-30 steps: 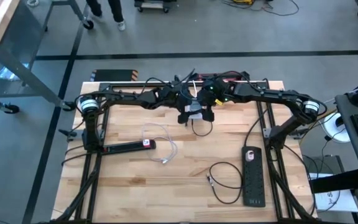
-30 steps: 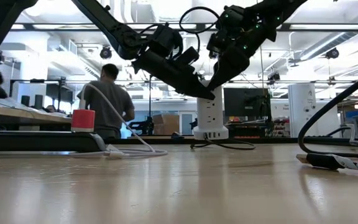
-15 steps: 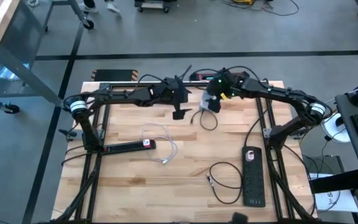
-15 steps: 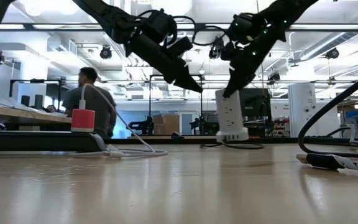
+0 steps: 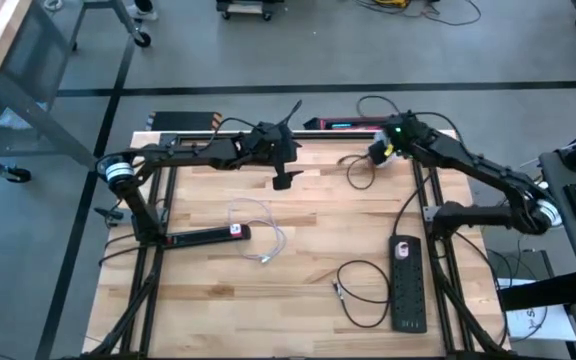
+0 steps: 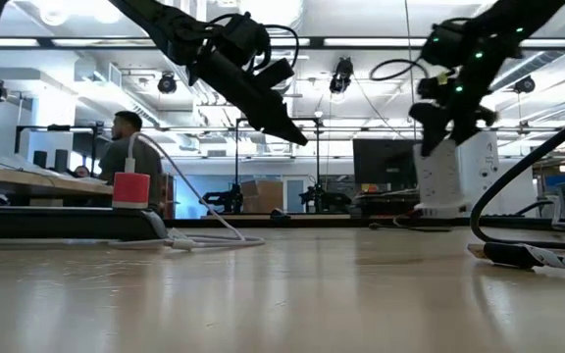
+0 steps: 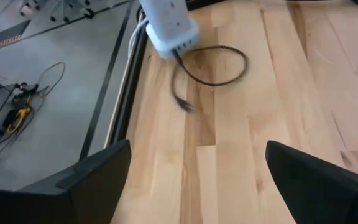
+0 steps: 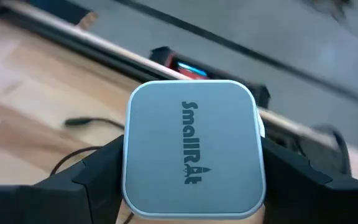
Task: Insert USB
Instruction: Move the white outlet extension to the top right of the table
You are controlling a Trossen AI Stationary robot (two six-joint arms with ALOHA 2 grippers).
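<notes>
While the left gripper (image 5: 282,181) is hanging empty with its fingers spread wide over the back middle of the light wooden table (image 5: 208,290), having let go a moment ago, the right gripper (image 5: 380,152) is carrying the white square power tower (image 6: 439,179), clamped by its top, off toward the back right corner. Its thin black cable (image 7: 211,65) is plugged into the tower's base, its other end trailing free, so insertion looks done.

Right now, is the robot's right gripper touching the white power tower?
Touching. The right wrist view shows the right gripper with both fingers pressed against the sides of the white power tower.
</notes>
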